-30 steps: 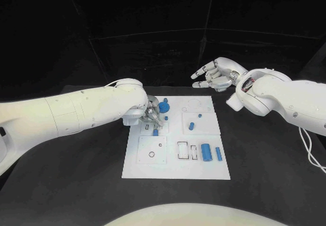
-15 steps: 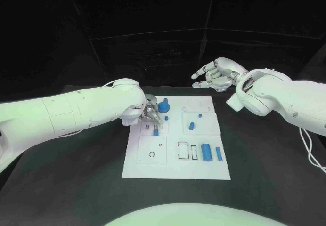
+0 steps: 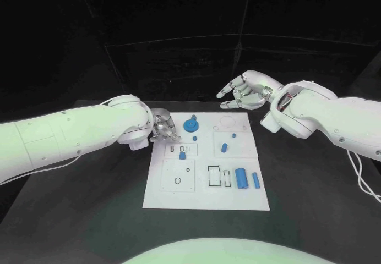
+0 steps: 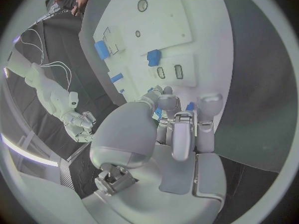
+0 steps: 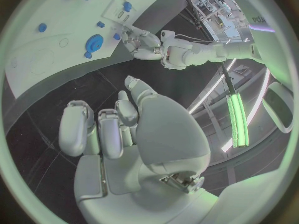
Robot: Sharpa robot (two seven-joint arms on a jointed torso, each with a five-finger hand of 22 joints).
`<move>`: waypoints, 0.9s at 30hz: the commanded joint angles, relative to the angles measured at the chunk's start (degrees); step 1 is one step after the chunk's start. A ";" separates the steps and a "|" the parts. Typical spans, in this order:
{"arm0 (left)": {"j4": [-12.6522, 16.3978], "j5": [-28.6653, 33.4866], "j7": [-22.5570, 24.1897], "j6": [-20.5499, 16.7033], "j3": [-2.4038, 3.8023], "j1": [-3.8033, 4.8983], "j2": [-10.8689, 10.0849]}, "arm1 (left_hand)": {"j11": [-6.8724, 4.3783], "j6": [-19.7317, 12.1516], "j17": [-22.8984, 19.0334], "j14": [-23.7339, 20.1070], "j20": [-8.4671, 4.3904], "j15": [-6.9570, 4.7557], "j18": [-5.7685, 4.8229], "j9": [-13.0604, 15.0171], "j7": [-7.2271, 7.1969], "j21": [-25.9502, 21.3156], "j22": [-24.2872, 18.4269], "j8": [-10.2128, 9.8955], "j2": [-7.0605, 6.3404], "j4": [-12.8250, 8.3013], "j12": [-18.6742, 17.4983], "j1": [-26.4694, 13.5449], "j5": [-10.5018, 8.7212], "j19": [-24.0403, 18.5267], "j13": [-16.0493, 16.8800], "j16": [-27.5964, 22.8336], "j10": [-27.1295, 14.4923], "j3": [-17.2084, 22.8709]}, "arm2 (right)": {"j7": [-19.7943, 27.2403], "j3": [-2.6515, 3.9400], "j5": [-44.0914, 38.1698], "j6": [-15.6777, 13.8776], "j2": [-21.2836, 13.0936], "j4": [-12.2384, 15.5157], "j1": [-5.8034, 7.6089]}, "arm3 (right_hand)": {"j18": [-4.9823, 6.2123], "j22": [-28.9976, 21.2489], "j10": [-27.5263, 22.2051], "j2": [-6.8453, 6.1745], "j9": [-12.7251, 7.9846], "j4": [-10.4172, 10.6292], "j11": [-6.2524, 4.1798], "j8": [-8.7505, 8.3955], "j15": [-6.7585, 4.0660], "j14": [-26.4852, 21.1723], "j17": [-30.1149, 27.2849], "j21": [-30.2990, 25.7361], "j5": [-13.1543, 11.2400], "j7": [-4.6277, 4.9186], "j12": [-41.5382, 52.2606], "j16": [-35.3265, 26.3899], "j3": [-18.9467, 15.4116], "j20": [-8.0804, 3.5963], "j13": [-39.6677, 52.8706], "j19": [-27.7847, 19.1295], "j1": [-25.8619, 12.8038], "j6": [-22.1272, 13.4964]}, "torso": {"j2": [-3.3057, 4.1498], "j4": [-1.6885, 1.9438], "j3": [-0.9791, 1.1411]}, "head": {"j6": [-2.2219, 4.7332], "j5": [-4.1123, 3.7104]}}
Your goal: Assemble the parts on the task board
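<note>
- Head view: the task board (image 3: 205, 195) lies lengthwise in the middle of the black table (image 3: 79, 220), with bare table along both long sides and along the near edge.
- Head view: the left hand (image 3: 164, 127) sits at the board's far left corner, fingers just inside the edge and curled in; nothing visible between them. A round blue part (image 3: 190, 125) stands on the board just beside it, apart from the fingers.
- Head view: the right hand (image 3: 248, 92) hovers beyond the far edge of the board, fingers loosely bent and apart, grasping nothing.
- Head view: a small blue part (image 3: 181, 155) sits under two slots in the left panel; a short blue peg (image 3: 224, 147) and a tiny blue stud (image 3: 234, 135) sit in the right panel.
- Head view: near the right edge, a thick blue cylinder (image 3: 240, 179) and a thinner blue bar (image 3: 255, 180) lie side by side, next to two rectangular recesses (image 3: 214, 175) whose contents I cannot make out.
- Left wrist view: the left hand (image 4: 177, 127) shows curled fingers over the board's edge; a bit of blue shows just past the fingertips, contact cannot be told.
- Right wrist view: the right hand (image 5: 118, 124) is over dark table, unloaded, with the board (image 5: 44, 59) well apart.
- No readable writing on the board.
</note>
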 commanded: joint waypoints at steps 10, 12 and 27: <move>6.60 29.96 23.76 -18.36 -0.12 -0.19 -10.88 | 1.96 -1.29 -6.95 -1.01 1.95 1.96 3.40 -4.24 1.88 -15.42 -17.67 -3.14 -3.35 -1.20 -12.50 0.06 -0.06 -9.01 -13.06 -15.39 -7.32 8.02 | -4.80 -2.43 -30.94 5.98 5.62 4.98 0.00 | 0.46 1.17 1.19 -1.11 -0.19 -1.66 -0.73 -0.05 -0.84 3.95 6.02 0.82 -2.87 -1.01 1.09 0.84 0.93 -0.22 0.87 0.72 0.94 2.64 | -0.08 0.10 -0.20 | 0.21 0.76; 7.25 36.15 27.91 -18.69 -0.13 -0.27 -12.04 | 2.07 -1.52 -8.81 -1.75 2.03 2.03 3.38 -4.45 2.01 -16.13 -18.10 -3.17 -3.06 -1.71 -13.13 0.73 -0.05 -9.16 -13.68 -17.09 -8.06 9.45 | -5.50 -3.44 -34.36 6.91 7.17 4.70 -0.01 | 0.50 1.06 1.14 -1.35 -0.28 -1.92 -1.18 -0.43 -1.13 3.94 5.98 0.77 -2.98 -1.58 1.01 0.81 1.10 -0.40 0.79 0.67 1.02 2.48 | -0.12 0.22 -0.30 | 0.18 0.75; 10.12 49.52 40.92 -20.41 -0.16 -0.55 -15.37 | 2.40 -1.98 -10.66 -2.40 2.34 2.35 3.35 -4.87 2.36 -17.69 -19.10 -2.92 -3.46 -2.46 -13.60 0.56 -0.05 -9.08 -14.95 -18.93 -8.55 11.96 | -6.53 -9.33 -46.74 11.56 15.07 0.76 -0.32 | 0.72 -0.17 0.73 -2.32 -0.34 -3.95 -3.97 -3.57 -3.43 4.02 6.43 0.05 -3.59 -3.70 0.08 0.97 2.85 -2.61 0.06 0.25 1.31 -0.57 | 0.02 0.32 -0.32 | -0.04 1.87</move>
